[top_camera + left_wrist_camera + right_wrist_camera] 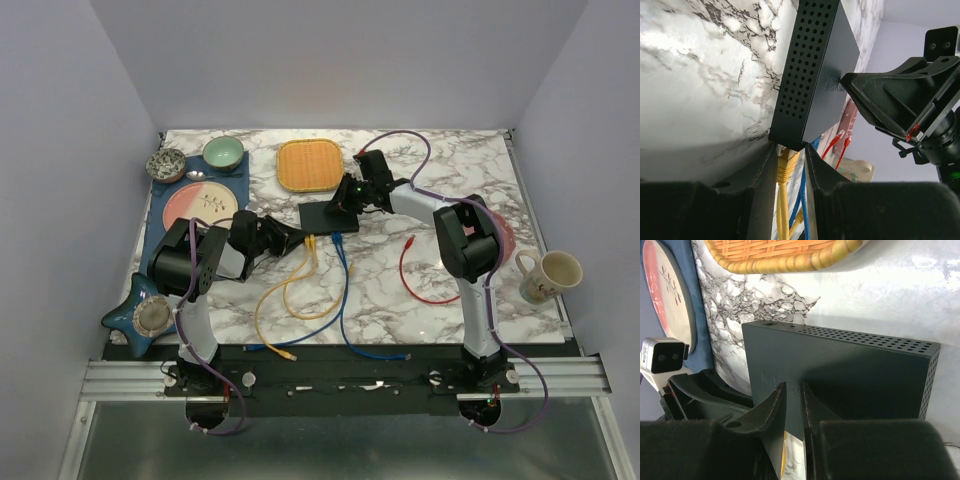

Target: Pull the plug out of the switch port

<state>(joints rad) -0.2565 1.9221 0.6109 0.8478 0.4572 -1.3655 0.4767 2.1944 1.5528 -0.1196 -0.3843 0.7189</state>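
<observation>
White walls closed in one glossy, grey-veined marble table (450, 165). Two black arms, the left arm (190, 262) and the right arm (466, 243), met at the switch (322, 215). It was one flat matte-black box at mid-table, and its side wall was pierced with rows of round holes.

Far to the left of the switch lay one dark blue mat (158, 222) bearing one round pink plate (200, 205). Just beyond the switch sat one square woven tray (309, 165), straw-yellow with rounded corners. Nearer than the switch and far to its left lay one blue star-shaped dish (128, 312). Two bowls stood beyond the switch on its left, one smooth green bowl (223, 152) and one speckled bowl (166, 165). One pale mug (545, 277) stood well to the right of the switch.

The left gripper (790, 172) sat at the switch's near edge. Its two fingers were closed around one yellow plug (785, 167), whose head met that edge. The right gripper (792, 400) rested its tips on the switch's top. Its fingers were almost together, with only a thin slit and nothing between them.

Two yellow cables (261, 306) looped nearward from the switch. Blue cable (346, 285) ran nearward beside them, though I could not tell whether it was one cable or two. One red cable (403, 272) curled to the right of the switch, apart from it.
</observation>
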